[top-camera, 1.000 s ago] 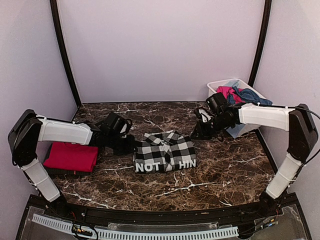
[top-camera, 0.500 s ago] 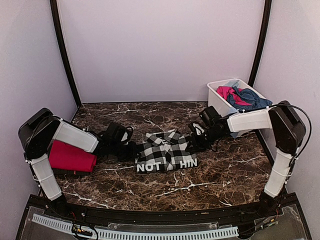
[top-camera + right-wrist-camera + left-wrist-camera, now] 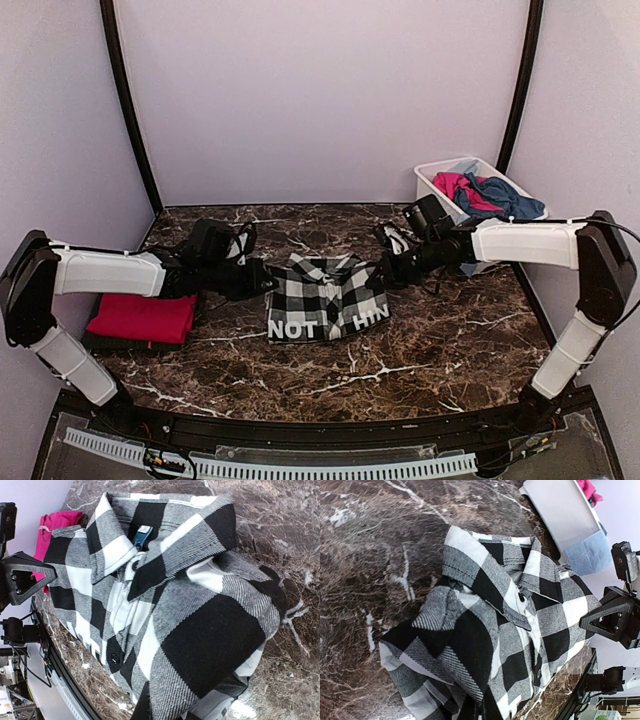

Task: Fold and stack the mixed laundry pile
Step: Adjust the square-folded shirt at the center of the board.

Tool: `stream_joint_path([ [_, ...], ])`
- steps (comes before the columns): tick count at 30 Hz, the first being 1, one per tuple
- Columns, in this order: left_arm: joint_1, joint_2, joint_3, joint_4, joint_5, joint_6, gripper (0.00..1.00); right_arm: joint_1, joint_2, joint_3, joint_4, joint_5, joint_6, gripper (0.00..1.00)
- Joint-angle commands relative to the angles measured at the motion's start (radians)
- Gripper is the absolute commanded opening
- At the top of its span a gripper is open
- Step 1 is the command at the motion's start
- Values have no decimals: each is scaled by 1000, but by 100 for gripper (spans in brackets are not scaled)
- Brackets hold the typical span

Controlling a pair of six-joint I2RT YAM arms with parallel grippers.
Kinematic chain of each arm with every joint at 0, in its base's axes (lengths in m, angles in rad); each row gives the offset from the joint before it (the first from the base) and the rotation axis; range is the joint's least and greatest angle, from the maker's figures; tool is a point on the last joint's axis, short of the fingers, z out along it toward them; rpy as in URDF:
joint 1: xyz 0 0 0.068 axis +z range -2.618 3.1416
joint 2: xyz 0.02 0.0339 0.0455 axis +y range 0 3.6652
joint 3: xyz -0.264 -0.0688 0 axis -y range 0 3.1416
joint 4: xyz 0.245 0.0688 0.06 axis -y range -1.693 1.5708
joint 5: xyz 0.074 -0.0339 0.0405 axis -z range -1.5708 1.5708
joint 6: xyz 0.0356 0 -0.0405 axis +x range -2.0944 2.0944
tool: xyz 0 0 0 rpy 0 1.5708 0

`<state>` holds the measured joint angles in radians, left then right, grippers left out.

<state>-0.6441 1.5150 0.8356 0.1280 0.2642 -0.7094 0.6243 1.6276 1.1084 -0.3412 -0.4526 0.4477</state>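
The black-and-white checked shirt (image 3: 328,300) with white lettering lies at mid-table, collar toward the back. My left gripper (image 3: 262,283) is at its left edge and my right gripper (image 3: 385,272) at its right edge, both shut on bunched cloth. In the left wrist view the shirt (image 3: 510,605) fills about half the frame and rises over my hidden fingers; the right wrist view shows the same shirt (image 3: 165,605) covering those fingers. A folded red tee (image 3: 142,317) rests at the left on a dark piece. Pink and blue garments (image 3: 485,190) lie in the tub.
The white plastic tub (image 3: 436,186) stands at the back right, behind my right arm, with light blue cloth (image 3: 587,555) hanging over its side. Black frame posts rise at both back corners. Bare marble lies in front of the shirt.
My right gripper came in from near the tub to the shirt's right edge and shut on it. The left arm rose while holding the left edge, and the shirt bunched narrower.
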Motion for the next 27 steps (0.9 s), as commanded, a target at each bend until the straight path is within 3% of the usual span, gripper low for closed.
stream_joint_path([
  [1,16,56,-18,-92,-47,-25,0,0,121,-19,41,14,1,0],
  [6,30,166,-32,-79,-76,-27,0,-1,223,-27,58,53,14,0],
  [10,32,197,-43,-77,-89,-41,8,-1,263,-44,67,66,9,0],
  [17,32,41,-78,-163,-117,-83,56,1,266,-96,89,46,21,0],
  [20,32,-19,-106,-160,-108,-101,66,1,211,-80,25,108,8,19],
  [23,32,-63,-128,-154,-107,-110,68,3,93,-45,-38,211,-35,42],
  [27,47,-90,-121,-187,-89,-122,74,58,-57,-12,-46,308,-141,57],
])
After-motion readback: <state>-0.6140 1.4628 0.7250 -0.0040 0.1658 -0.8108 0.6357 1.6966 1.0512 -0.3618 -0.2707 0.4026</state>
